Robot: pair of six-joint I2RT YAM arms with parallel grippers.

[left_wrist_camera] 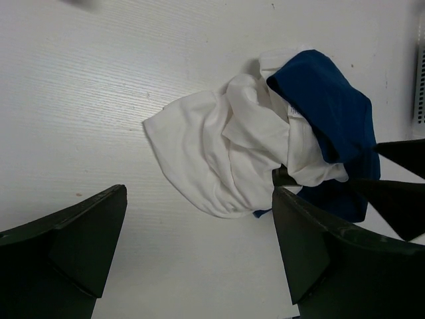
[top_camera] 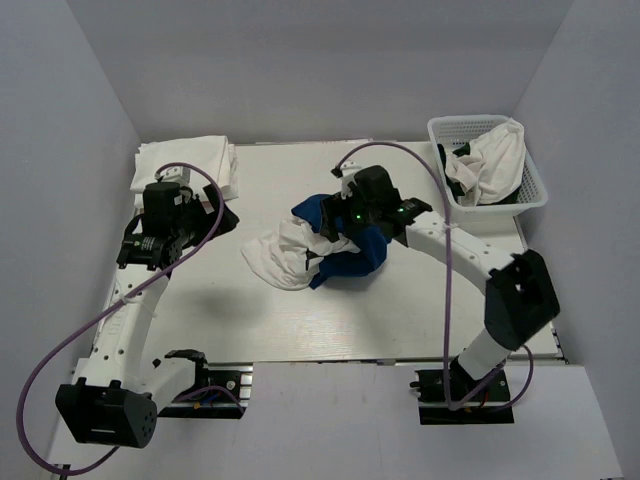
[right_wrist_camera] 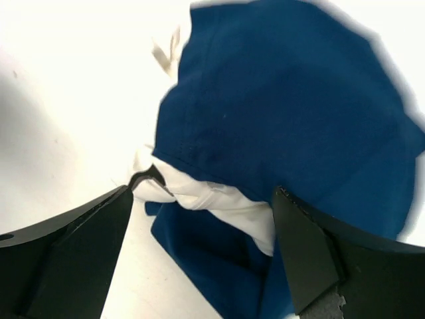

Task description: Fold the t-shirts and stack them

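Blue cloth and white cloth are lying tangled in one heap at the middle of the desk (top_camera: 300,330), and that tangle is what is worrying me. The blue t-shirt (top_camera: 352,262) is wrapping around the white t-shirt (top_camera: 278,255). The right tool (right_wrist_camera: 202,193) is hovering right over the heap with its jaws spread wide and gripping nothing. Any pinch from it is likely to be catching both layers and lifting the pair as a knot instead of one shirt. A shallow bite on a loose fold could also be slipping off midway.

The left tool (left_wrist_camera: 199,193) is hanging released and empty, off to the left of the heap. Beyond it the folded stack (top_camera: 185,160) of white shirts is sitting at the far-left corner, and a wide swing of that arm could be nudging it askew. The basket (top_camera: 535,185) at the far right is holding more shirts, white and dark green, well apart from the heap. The right arm's violet cable (top_camera: 425,165) is arching over the desk near the basket, and I am judging it a possible snag.
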